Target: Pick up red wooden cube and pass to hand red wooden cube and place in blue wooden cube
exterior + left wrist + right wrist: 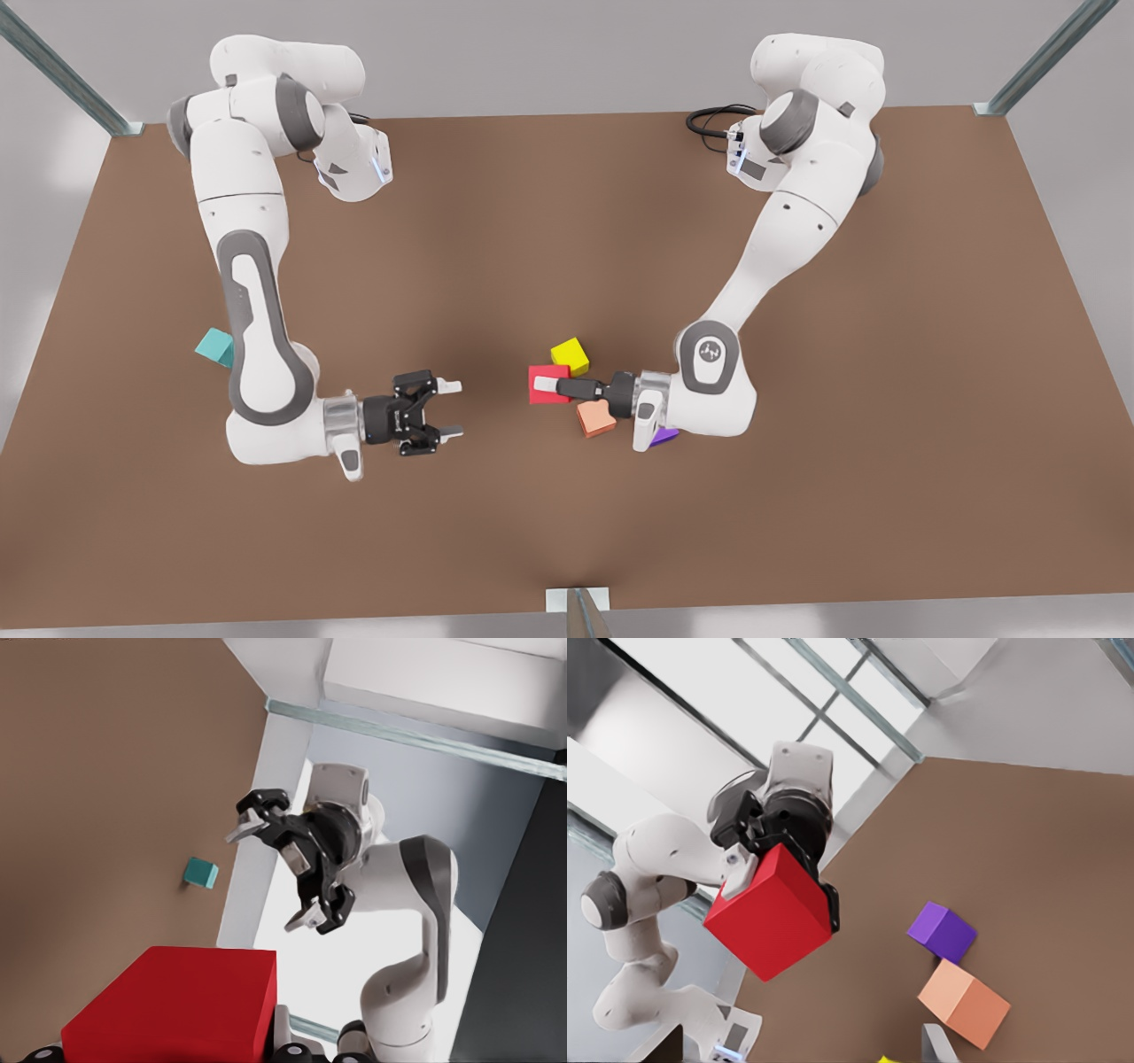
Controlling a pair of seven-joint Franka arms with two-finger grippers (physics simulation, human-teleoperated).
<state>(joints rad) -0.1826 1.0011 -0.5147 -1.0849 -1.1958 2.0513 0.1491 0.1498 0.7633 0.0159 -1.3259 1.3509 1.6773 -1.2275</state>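
Handover step in hand. Left tool (551, 387), on the front view's right, clamped on the red wooden cube (545, 384) and holding it, by the look of it, raised above the bench (797, 496), aimed toward the other arm. Seen close in the left wrist view as a red block (173, 1005) between that tool's own fingers. Right tool (450, 409), on the front view's left, fingers apart, facing the cube with a clear gap between them; not yet touching. Blue wooden cube (215, 346) well apart, at the bench's edge behind the right arm, partly hidden by it. Yellow cube (570, 356), salmon cube (595, 417) and purple cube (664, 435) lying near the left tool.

Next, probably: closing the gap, sliding the spread fingers around free faces of the red cube, clamping before release. Risk: fingers colliding, or the cube slipping at the swap.
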